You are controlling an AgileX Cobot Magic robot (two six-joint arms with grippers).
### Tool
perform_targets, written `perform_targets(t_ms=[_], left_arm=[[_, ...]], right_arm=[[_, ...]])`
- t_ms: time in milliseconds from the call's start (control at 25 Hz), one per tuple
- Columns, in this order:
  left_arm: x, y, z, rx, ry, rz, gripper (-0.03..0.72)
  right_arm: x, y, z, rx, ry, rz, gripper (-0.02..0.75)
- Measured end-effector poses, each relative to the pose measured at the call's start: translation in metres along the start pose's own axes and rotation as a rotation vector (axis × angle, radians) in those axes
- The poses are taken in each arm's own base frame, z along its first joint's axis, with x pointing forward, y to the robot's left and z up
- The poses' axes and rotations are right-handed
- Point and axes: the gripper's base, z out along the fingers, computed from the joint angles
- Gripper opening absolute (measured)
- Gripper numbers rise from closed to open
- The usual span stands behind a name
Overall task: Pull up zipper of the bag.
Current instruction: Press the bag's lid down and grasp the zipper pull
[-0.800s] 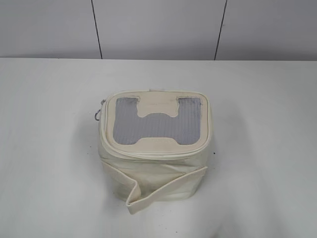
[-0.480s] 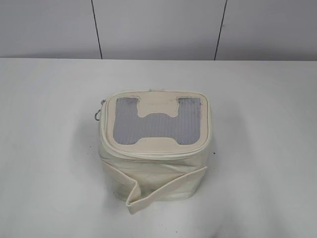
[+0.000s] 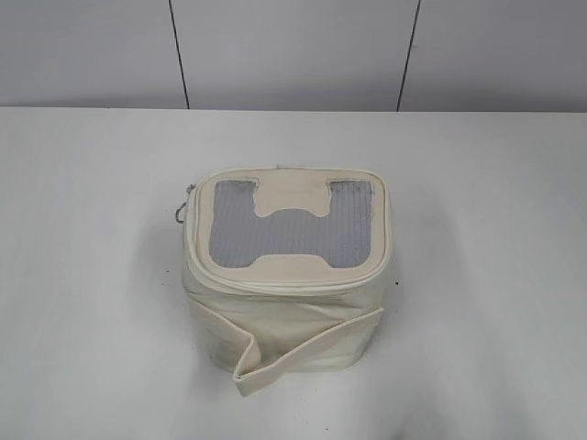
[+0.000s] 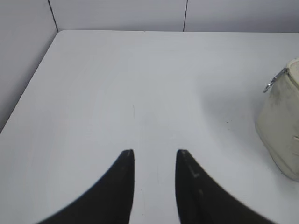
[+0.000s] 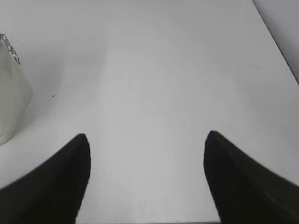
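Note:
The cream-white bag [image 3: 286,302] stands in the middle of the white table, grey mesh panel on top and a loose strap [image 3: 303,353] across its front. The zipper [image 3: 284,282] runs round the top rim. A silver pull with a ring [image 3: 184,209] hangs at the bag's left rear corner. The left wrist view shows the bag's edge [image 4: 280,130] and that pull [image 4: 273,81] at far right. The right wrist view shows the bag's side [image 5: 10,98] and a metal pull [image 5: 10,47] at far left. My left gripper [image 4: 154,153] and right gripper [image 5: 145,136] are open and empty, out of the exterior view.
The white table [image 3: 477,229] reaches back to a grey panelled wall [image 3: 293,50]. The table's left edge [image 4: 28,98] shows in the left wrist view and its right edge [image 5: 275,39] in the right wrist view.

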Motion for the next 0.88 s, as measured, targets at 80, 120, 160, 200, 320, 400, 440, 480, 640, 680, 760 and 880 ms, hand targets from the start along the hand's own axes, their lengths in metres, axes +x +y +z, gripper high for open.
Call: perform_targets(t_ms=[80,120,160,200,320,400,440,480,640,680,760,880], left_arm=[[0.0,0.0,0.0,0.0,0.0,0.0,0.238],[0.0,0.0,0.0,0.0,0.0,0.0,0.238],[0.0,0.0,0.0,0.0,0.0,0.0,0.238],[0.0,0.0,0.0,0.0,0.0,0.0,0.238],[0.0,0.0,0.0,0.0,0.0,0.0,0.238],[0.0,0.0,0.0,0.0,0.0,0.0,0.238],[0.0,0.0,0.0,0.0,0.0,0.0,0.238],[0.0,0.0,0.0,0.0,0.0,0.0,0.238],[0.0,0.0,0.0,0.0,0.0,0.0,0.238],[0.0,0.0,0.0,0.0,0.0,0.006,0.238],[0.0,0.0,0.0,0.0,0.0,0.0,0.238],[0.0,0.0,0.0,0.0,0.0,0.0,0.238]], right_arm=[[0.0,0.0,0.0,0.0,0.0,0.0,0.587],[0.0,0.0,0.0,0.0,0.0,0.0,0.587],[0.0,0.0,0.0,0.0,0.0,0.0,0.587],[0.0,0.0,0.0,0.0,0.0,0.0,0.587],[0.0,0.0,0.0,0.0,0.0,0.0,0.587],[0.0,0.0,0.0,0.0,0.0,0.0,0.587],[0.0,0.0,0.0,0.0,0.0,0.0,0.587],[0.0,0.0,0.0,0.0,0.0,0.0,0.587],[0.0,0.0,0.0,0.0,0.0,0.0,0.587],[0.0,0.0,0.0,0.0,0.0,0.0,0.587],[0.0,0.0,0.0,0.0,0.0,0.0,0.587],[0.0,0.0,0.0,0.0,0.0,0.0,0.587]])
